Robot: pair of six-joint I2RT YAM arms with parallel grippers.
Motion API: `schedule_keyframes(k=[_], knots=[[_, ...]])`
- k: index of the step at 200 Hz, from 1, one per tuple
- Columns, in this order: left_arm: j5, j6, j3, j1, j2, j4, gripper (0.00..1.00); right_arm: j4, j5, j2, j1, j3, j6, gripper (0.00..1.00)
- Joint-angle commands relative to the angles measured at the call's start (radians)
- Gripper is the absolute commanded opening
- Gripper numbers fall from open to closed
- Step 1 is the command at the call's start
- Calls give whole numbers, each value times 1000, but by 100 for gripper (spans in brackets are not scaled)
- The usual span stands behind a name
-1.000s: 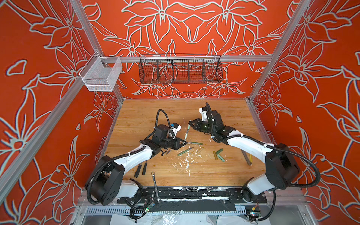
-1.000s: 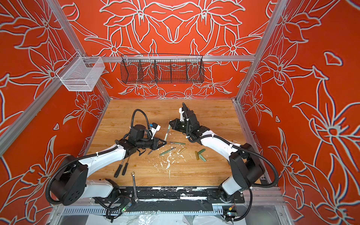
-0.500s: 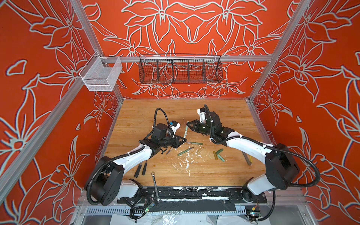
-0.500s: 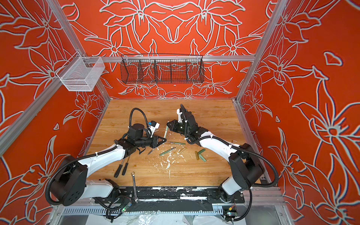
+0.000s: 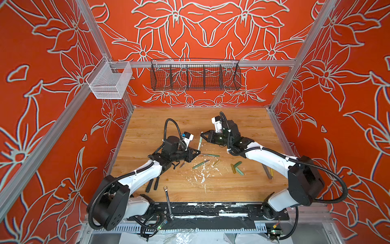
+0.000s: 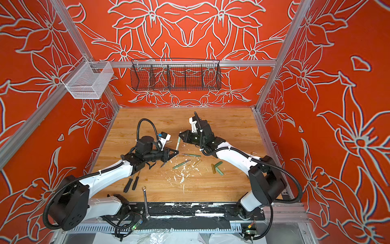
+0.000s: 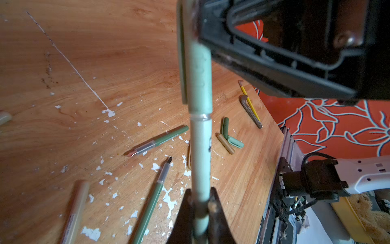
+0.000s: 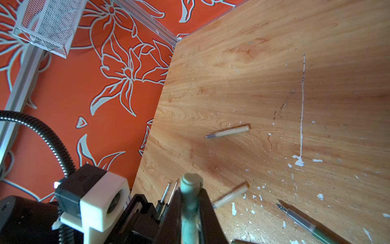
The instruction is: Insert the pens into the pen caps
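In both top views the left hand (image 5: pixel 198 151) and the right hand (image 5: pixel 204 136) meet near the middle of the wooden surface (image 5: pixel 242 190). Both hands are closed. The mint pen (image 5: pixel 199 144) stands tilted between them. Its lower end is pinched in the left hand and its upper end is at the right hand, at 12 o'clock from the left one. Three loose caps (image 5: pixel 237 168) lie clustered at 4 o'clock from the held pen. Two dark green pens (image 5: pixel 211 155) rest at 3 and 5 o'clock, among white paint flecks (image 5: pixel 202 176). Black-handled screwdrivers (image 5: pixel 152 184) lie at 7 o'clock and a wrench (image 5: pixel 167 199) at 6 o'clock. From this height the cap cannot be told apart from the pen.

The left wrist view shows the join. The left hand's fingers (image 7: pixel 217 211) clamp the pale barrel (image 7: pixel 200 156). The mint cap (image 7: pixel 199 69), clip alongside, covers the pen's far end down to a silver ring. The right hand's black finger presses on the cap. Behind, the olive-tan, green and sage caps touch at one end.

The right wrist view looks along the cap's rounded end (image 8: pixel 190 183), gripped tight between the right hand's fingers. This view shows two beige pens (image 8: pixel 229 131). One lies well apart with its bare point showing, and the other (image 8: pixel 230 195) lies just beside the hands.
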Motion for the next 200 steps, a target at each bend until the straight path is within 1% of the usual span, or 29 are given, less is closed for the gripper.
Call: schedule_keyframes(k=[1,48,100,130,147,176,200], knots=[[-26,85,60,2,-50,211,0,-151,-86,22,37,-55,-32,0],[-22,125,143,11,0,240,0,-158,-89,-1,73,-129,-3,0],[-19,141,191,11,39,292,0,-98,-92,-33,87,-184,90,0],[-52,147,200,11,49,329,0,-56,-115,-25,94,-190,152,0],[-77,141,194,11,51,366,0,-80,-99,-19,103,-179,152,0],[-94,131,194,11,49,398,0,-154,-42,-6,130,-154,112,0],[-102,142,208,13,52,391,0,-153,-38,2,153,-156,108,0]])
